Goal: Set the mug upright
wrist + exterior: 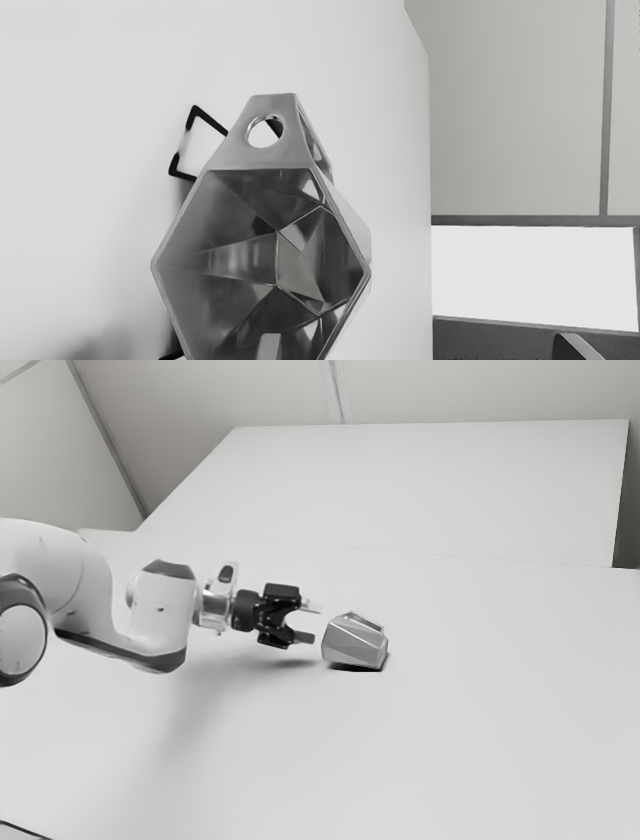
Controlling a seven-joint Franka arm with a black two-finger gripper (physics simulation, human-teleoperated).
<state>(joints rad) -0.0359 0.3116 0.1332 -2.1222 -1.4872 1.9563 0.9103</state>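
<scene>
While the mug lies tipped, mouth facing the tool, long axis nearly level, jaws wide, empty.

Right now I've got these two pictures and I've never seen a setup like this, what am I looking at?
It's a simulated white robot arm with a black, two-fingered end effector for grasping. The exterior view is taken from beside the arm; the wrist view comes from a camera on its hand, so the fingertips peek in at the bottom edge. On the table lies a grey, many-sided mug, on its side, its mouth facing the end effector. Nothing is held: the fingers stand open.
</scene>
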